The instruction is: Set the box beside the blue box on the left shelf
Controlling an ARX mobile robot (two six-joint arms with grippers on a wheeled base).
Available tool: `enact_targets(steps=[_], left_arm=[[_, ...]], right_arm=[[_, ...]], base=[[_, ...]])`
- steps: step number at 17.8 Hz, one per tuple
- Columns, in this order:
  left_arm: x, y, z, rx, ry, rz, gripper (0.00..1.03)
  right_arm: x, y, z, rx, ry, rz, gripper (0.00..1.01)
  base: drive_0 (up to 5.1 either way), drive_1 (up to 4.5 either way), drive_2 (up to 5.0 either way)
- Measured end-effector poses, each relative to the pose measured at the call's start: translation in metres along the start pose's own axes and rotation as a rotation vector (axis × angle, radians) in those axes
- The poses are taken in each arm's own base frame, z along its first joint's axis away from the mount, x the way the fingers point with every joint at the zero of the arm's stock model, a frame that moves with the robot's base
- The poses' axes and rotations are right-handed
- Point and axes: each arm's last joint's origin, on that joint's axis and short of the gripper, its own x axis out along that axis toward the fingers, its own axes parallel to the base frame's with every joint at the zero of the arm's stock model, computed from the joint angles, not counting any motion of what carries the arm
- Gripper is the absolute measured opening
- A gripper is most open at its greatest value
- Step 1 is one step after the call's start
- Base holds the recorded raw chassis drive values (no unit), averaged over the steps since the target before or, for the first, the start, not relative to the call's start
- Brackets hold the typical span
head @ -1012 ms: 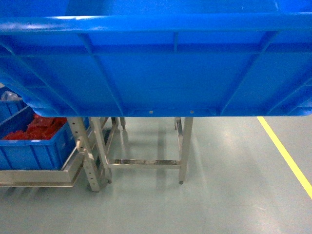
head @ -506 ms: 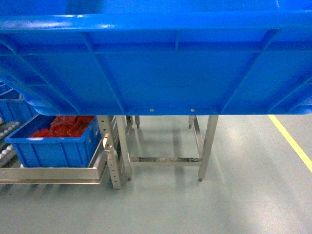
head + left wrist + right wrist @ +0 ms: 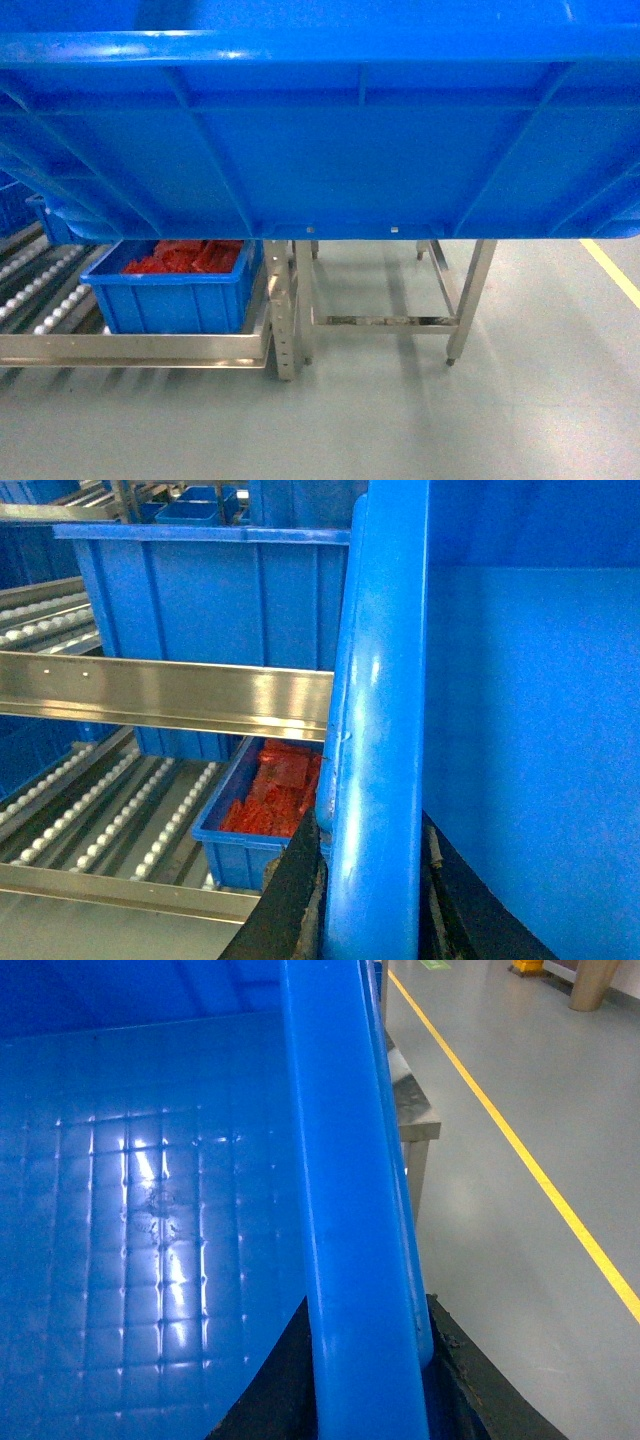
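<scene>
Grey floor (image 3: pixel 520 400) with a yellow line (image 3: pixel 615 272) lies below the box (image 3: pixel 320 140), which fills the upper head view, raised above the left shelf (image 3: pixel 40 285). A smaller blue box (image 3: pixel 175 295) sits there. The left gripper (image 3: pixel 370 910) and right gripper (image 3: pixel 370 1390) each clamp the rim.

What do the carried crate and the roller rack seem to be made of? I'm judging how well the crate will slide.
The box looks like moulded plastic: glossy blue, with ribbed walls and a thick rim. The left shelf seems to be bare metal rails with a brushed, reflective shine, carrying pale rollers, probably plastic, though the look leaves that open.
</scene>
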Motion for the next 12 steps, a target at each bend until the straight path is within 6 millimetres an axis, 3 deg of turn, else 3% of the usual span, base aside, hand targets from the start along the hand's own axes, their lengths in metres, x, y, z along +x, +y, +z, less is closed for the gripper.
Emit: enact_targets(steps=[12], left_arm=[[0.0,-0.0001,-0.0001,0.001,0.001,-0.003,0.14]], right_arm=[[0.0001,0.0,-0.0004,0.0,0.001,0.002,0.21]], base=[[-5.0,2.41,2.4]])
